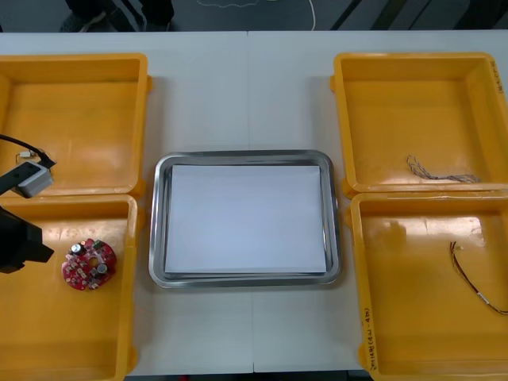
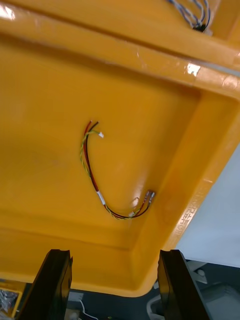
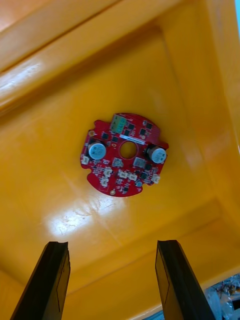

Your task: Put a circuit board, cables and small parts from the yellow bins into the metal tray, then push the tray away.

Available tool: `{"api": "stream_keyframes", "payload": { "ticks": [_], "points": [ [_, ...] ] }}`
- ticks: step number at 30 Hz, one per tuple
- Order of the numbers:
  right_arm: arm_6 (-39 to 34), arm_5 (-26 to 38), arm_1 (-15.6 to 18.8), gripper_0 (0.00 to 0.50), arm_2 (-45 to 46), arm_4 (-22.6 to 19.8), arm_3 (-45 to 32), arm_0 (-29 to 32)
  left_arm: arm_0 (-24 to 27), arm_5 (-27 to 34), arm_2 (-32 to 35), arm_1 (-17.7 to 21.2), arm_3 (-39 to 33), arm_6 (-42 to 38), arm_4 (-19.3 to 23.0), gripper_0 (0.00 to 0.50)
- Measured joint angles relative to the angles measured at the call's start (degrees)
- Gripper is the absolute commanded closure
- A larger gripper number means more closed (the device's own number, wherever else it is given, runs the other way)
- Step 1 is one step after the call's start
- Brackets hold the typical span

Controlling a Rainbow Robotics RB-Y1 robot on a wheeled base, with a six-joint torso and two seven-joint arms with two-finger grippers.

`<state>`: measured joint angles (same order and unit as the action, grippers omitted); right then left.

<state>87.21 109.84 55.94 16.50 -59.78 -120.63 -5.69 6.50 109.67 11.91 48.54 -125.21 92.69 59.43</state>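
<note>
Light table (image 1: 238, 87) with a centre seam, dark floor (image 1: 397, 14) along the frame's top edge beyond it.

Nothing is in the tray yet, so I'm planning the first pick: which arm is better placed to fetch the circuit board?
Left. The left gripper hangs open over the near left bin, the circuit board straight ahead. The right gripper, open too, faces the red and yellow cable.

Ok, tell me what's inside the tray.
A white sheet lines the tray, and nothing lies on it. The metal floor beneath is covered.
</note>
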Motion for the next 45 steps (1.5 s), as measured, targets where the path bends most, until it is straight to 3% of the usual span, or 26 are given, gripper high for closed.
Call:
{"api": "stream_keyframes", "payload": {
  "ticks": [7, 16, 23, 28, 34, 45],
  "points": [
    [3.42, -1.96, 0.0, 0.0, 0.0, 1.19, 1.11, 2.35, 0.75, 0.0, -3.13, -0.76, -0.77, 0.0, -1.61, 0.0],
    [8.98, -7.31, 0.0, 0.0, 0.0, 2.63, 1.12, 5.77, 0.9, 0.0, -3.29, -7.33, -1.82, 0.47, -8.84, 0.0],
    [12.33, -9.61, -0.32, 0.0, -0.01, 3.34, 1.12, 7.82, 0.9, 0.0, -3.37, -10.22, -1.82, 10.95, -11.01, 0.0],
    [12.33, -12.94, -1.44, 0.0, -0.46, 4.22, 1.12, 9.46, 0.9, 0.0, -4.62, -11.18, -1.82, 18.71, -14.35, 0.0],
    [12.35, -16.5, -2.53, 0.0, -2.43, 6.4, 1.12, 11.31, 0.9, 0.0, -7.11, -12.35, -1.76, 18.98, -17.06, 0.0],
    [14.73, -17.09, -7.54, 0.0, -3.07, 10.18, 1.14, 12.87, 0.31, 0.0, -8.69, -15.31, -1.74, 18.98, -20.79, 0.0]
  ]
}}
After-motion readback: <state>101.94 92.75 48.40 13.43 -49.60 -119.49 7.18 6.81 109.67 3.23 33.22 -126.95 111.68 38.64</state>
